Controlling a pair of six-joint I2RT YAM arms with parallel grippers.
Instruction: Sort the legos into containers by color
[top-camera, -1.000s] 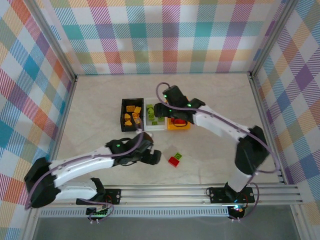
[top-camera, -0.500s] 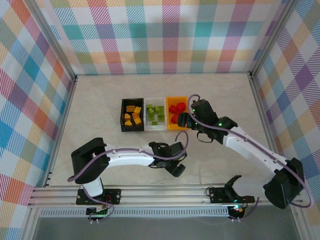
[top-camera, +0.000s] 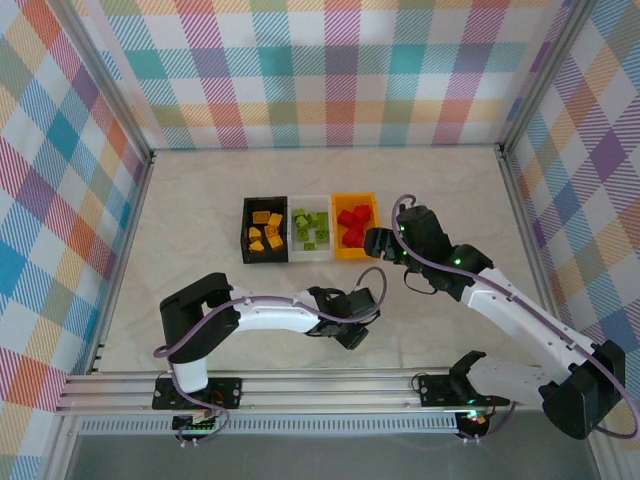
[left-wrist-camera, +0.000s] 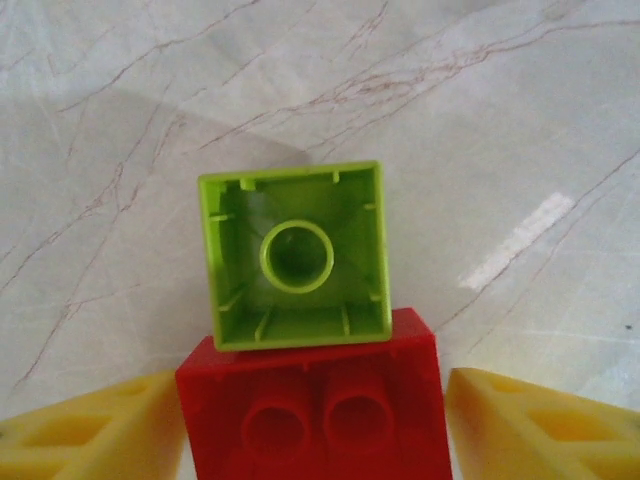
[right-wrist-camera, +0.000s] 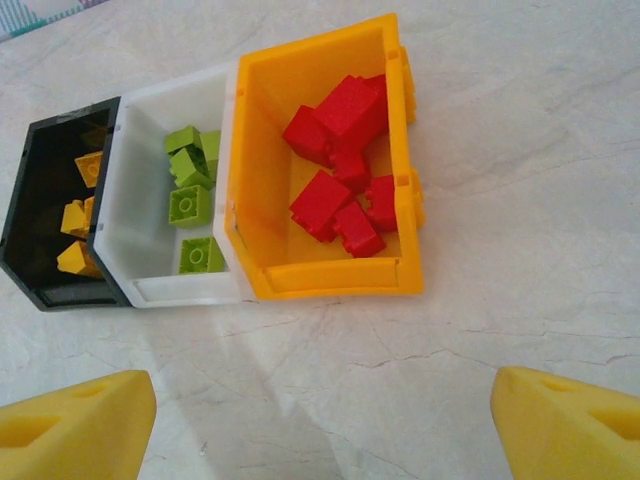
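Observation:
In the left wrist view a red lego (left-wrist-camera: 310, 410) lies on the table between my left gripper's (left-wrist-camera: 315, 405) yellow fingers (left-wrist-camera: 100, 430), with a sliver of table still showing beside the right finger. A lime green lego (left-wrist-camera: 295, 255) lies upside down, touching the red one's far side. From above, the left gripper (top-camera: 352, 322) covers both. The black container (top-camera: 247, 243) holds yellow-orange legos (top-camera: 265, 232), the white container (top-camera: 309, 256) green ones (top-camera: 310, 228), the orange container (top-camera: 357, 254) red ones (top-camera: 352, 222). My right gripper (top-camera: 375, 243) hangs open and empty just right of the orange container (right-wrist-camera: 330, 278).
The three containers stand side by side mid-table, black left, orange right. Aluminium frame rails (top-camera: 320, 385) run along the near edge, and checked walls (top-camera: 60, 200) close in the left, back and right sides. Bare marble tabletop (top-camera: 200, 190) lies around the containers.
The right gripper drew back from over the orange container to its right side. The left arm swung right, its gripper came down over the red and green legos, and its jaws narrowed.

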